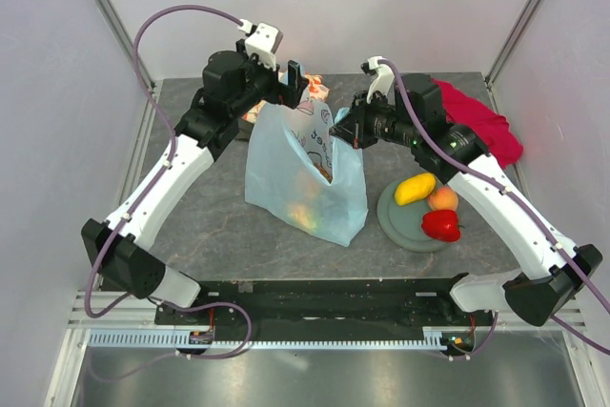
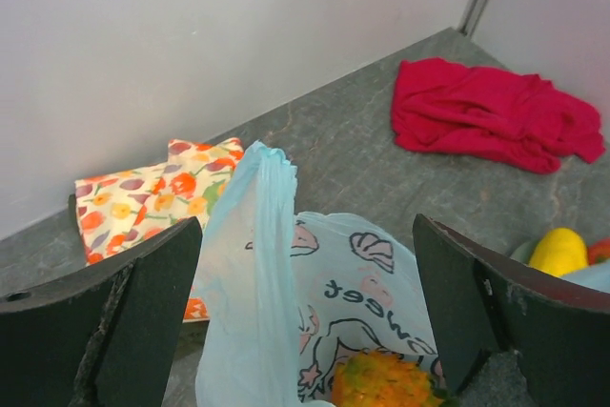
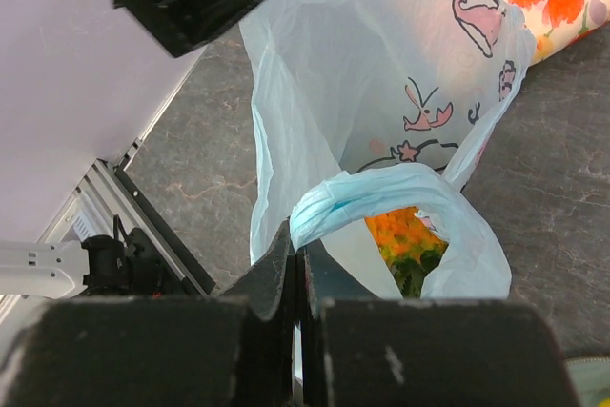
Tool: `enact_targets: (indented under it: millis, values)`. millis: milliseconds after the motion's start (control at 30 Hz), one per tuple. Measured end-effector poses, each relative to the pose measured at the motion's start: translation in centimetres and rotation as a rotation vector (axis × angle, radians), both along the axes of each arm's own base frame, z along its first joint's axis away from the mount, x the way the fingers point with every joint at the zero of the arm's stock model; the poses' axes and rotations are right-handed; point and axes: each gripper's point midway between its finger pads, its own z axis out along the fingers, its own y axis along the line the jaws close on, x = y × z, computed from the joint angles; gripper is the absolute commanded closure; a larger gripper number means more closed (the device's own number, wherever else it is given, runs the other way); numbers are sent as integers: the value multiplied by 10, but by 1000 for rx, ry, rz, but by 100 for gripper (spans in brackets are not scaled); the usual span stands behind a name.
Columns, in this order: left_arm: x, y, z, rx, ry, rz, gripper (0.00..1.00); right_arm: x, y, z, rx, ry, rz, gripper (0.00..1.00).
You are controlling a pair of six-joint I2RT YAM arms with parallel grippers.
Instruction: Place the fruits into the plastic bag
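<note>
The light-blue plastic bag (image 1: 305, 173) stands open mid-table. My right gripper (image 3: 298, 254) is shut on one of its loop handles (image 3: 381, 193) and holds it up at the bag's right side (image 1: 348, 128). My left gripper (image 2: 305, 316) is open at the bag's far edge (image 1: 295, 78); the other handle (image 2: 259, 235) rises between its fingers, untouched. The orange pineapple (image 2: 386, 380) lies inside the bag and also shows in the right wrist view (image 3: 405, 235). A yellow mango (image 1: 415, 188), a peach (image 1: 442, 198) and a red pepper (image 1: 441, 225) lie on the grey-green plate (image 1: 396, 221).
A red cloth (image 1: 477, 121) lies at the back right, also in the left wrist view (image 2: 491, 121). An orange floral cloth (image 2: 152, 197) lies behind the bag by the back wall. Walls close in the table on three sides.
</note>
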Motion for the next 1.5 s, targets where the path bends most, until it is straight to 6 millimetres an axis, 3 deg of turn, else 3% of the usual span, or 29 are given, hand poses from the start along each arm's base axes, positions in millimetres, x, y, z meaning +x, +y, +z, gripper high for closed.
enact_targets:
  millis: [67, 167, 200, 233, 267, 300, 333, 367, 500, 567, 667, 833, 967, 1333, 1500]
  values:
    - [7, -1, -8, 23, 13, 13, 9, 0, 0, 0, -1, 1, 0, 100]
    - [19, -5, -23, 56, 49, 22, 38, 0, 0, -2, -3, 4, -1, 100]
    - [21, -6, -27, 64, 59, 23, 61, 0, 0, -4, -5, 6, -1, 100]
    - [23, -6, -32, 76, 73, 27, 76, 0, -1, -5, -7, 9, -1, 100]
    - [24, -6, -38, 84, 90, 27, 91, -1, -1, -7, -10, 13, -3, 97]
    - [24, -6, -43, 94, 105, 30, 98, 0, -2, -8, -13, 14, -8, 91]
    - [23, -5, -46, 100, 117, 31, 98, 0, -3, -10, -17, 17, -13, 86]
    - [22, -4, -48, 101, 126, 35, 98, 0, -4, -10, -19, 20, -19, 67]
    - [16, 3, -48, 100, 126, 55, 98, 2, -18, -11, -45, 22, -95, 26]
    - [6, 9, -48, 88, 130, 64, 98, 2, -30, -9, -63, 14, -152, 12]
    - [-17, 19, -48, 41, 135, 73, 99, 1, -51, -2, -75, -14, -245, 3]
    - [-57, 43, -50, -48, 126, 109, 98, 1, -99, 19, -58, -65, -427, 2]
    - [-73, 52, -42, -109, 105, 127, 98, 14, -141, 24, -41, -57, -592, 2]
    - [-81, 55, -59, -148, 150, 143, 99, 24, -217, 4, -47, 38, -898, 2]
    - [-83, 55, -56, -162, 147, 142, 98, 12, -225, 10, -23, 32, -926, 2]
